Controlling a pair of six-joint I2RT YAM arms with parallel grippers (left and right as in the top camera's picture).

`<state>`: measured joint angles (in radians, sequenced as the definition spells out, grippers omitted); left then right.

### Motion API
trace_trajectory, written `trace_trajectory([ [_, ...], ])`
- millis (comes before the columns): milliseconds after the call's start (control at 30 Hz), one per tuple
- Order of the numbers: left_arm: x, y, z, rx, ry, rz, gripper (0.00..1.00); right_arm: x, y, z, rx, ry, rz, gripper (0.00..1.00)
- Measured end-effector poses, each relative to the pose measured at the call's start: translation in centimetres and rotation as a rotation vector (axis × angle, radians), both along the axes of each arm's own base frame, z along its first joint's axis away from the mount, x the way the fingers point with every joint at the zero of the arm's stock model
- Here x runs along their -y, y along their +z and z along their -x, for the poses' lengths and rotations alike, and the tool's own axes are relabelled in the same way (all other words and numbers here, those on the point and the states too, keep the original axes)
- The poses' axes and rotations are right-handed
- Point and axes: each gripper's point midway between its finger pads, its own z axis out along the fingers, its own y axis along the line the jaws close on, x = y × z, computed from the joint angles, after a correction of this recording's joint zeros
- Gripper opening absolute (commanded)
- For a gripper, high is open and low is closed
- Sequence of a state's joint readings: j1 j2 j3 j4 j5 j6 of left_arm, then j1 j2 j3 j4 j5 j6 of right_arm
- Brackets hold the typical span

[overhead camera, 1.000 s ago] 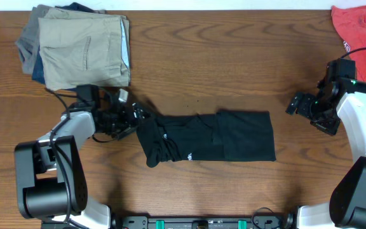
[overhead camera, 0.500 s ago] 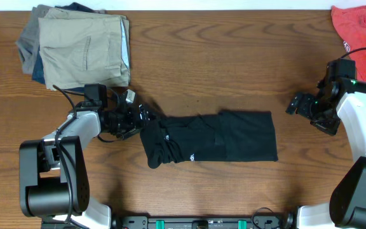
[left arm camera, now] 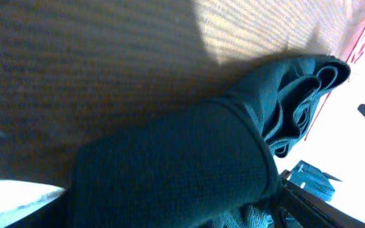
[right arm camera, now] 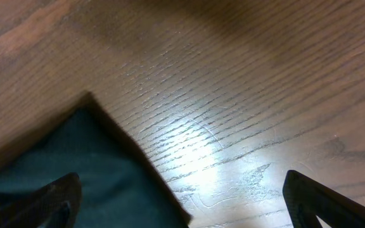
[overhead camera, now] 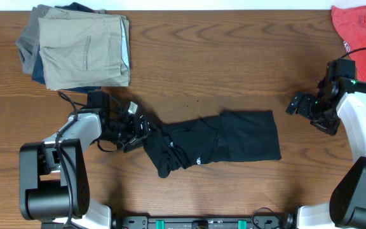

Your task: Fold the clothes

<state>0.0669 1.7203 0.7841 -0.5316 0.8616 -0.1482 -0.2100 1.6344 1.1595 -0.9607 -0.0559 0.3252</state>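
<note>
The clothes [overhead camera: 227, 143] are one black garment lying as a long band across the middle of the table, with a small white logo [overhead camera: 197, 160] near its front edge. Its left end is bunched and skewed toward the front. My left gripper [overhead camera: 143, 125] is pressed into that left end. In the left wrist view the dark fabric [left arm camera: 182, 158] fills the space between the wide-apart fingers of the left gripper [left arm camera: 170, 212]. My right gripper [overhead camera: 304, 105] stands open to the right of the garment. The right wrist view shows a garment corner [right arm camera: 62, 164] under the right gripper [right arm camera: 182, 209].
A stack of folded tan, grey and blue trousers [overhead camera: 81, 48] sits at the back left. A red shirt [overhead camera: 361, 32] lies at the back right corner. Bare wooden table [overhead camera: 234, 70] lies behind the garment.
My left gripper has moved right and toward the front, into the garment's left end. That end bunched and swung forward, and the whole garment shifted slightly right. The right arm has not moved.
</note>
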Motion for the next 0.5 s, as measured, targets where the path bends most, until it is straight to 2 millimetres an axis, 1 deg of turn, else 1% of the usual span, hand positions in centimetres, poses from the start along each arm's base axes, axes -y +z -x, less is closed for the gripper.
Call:
trace_trajectory([
  [233, 0.0, 0.0, 0.3, 0.008, -0.018, -0.008, 0.84, 0.0, 0.0, 0.0, 0.0, 0.0, 0.0, 0.99],
  [267, 0.0, 0.0, 0.3, 0.008, -0.019, -0.008, 0.8, 0.0, 0.0, 0.0, 0.0, 0.0, 0.0, 0.99],
  [367, -0.2, -0.3, 0.5, -0.001, -0.017, -0.027, 0.61, 0.0, 0.0, 0.0, 0.0, 0.0, 0.0, 0.99],
  [400, -0.4, -0.6, 0.7, -0.007, -0.018, -0.039, 0.49, 0.0, 0.0, 0.0, 0.0, 0.0, 0.0, 0.99],
  [500, -0.8, -1.4, 1.2, -0.027, -0.022, -0.08, 0.22, 0.0, 0.0, 0.0, 0.0, 0.0, 0.0, 0.99],
])
